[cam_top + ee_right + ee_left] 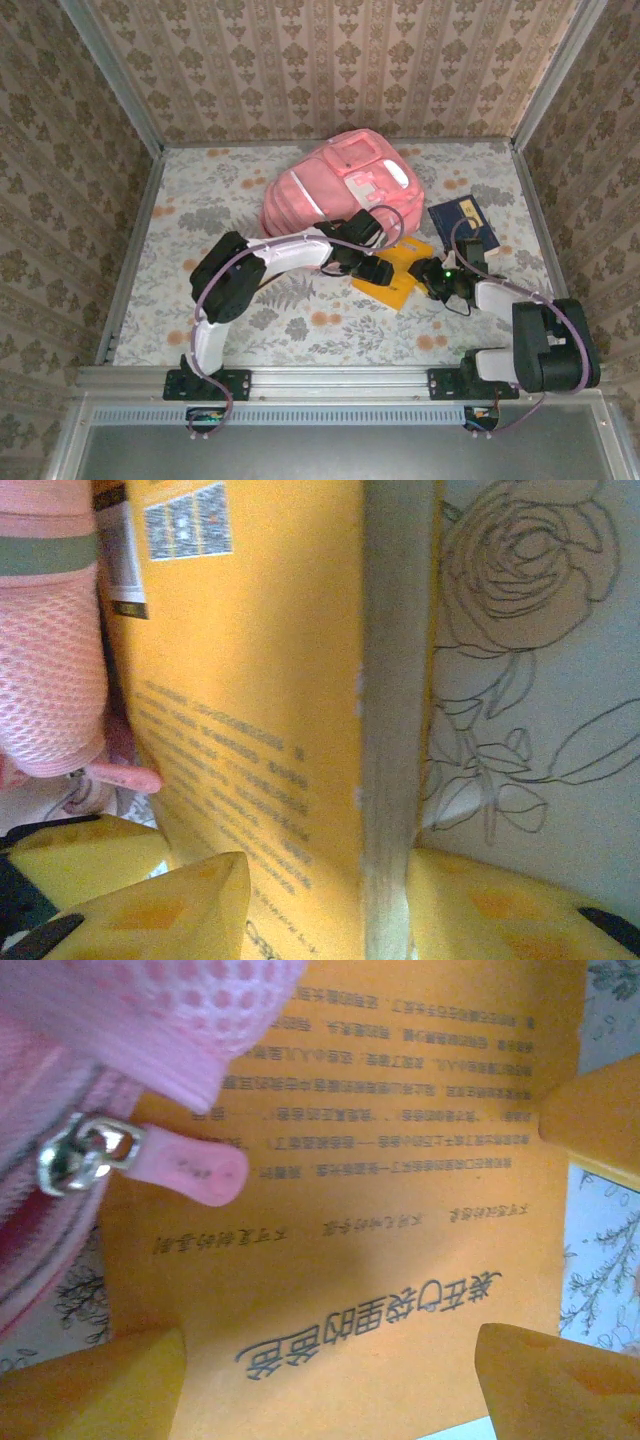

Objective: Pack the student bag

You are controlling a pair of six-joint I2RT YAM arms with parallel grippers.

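Note:
The student bag point(335, 185), pink with pale strips, lies at the back centre of the table. An orange book point(398, 290) with printed text lies just in front of it. My left gripper point(375, 272) hovers open over the book's cover point(350, 1210), a yellow finger point(100, 1385) at each side. The bag's mesh corner point(200, 1000) and pink zip pull point(195, 1170) overlap the book's edge. My right gripper point(432, 278) is at the book's right edge. In the right wrist view its open jaws point(335, 865) straddle the pale page edge point(392, 730), with a gap at the cover side.
A dark blue book point(465, 222) lies right of the bag, close behind the right arm. The floral tablecloth point(230, 190) has free room at the left and front. Metal rails and papered walls close in the table's sides and back.

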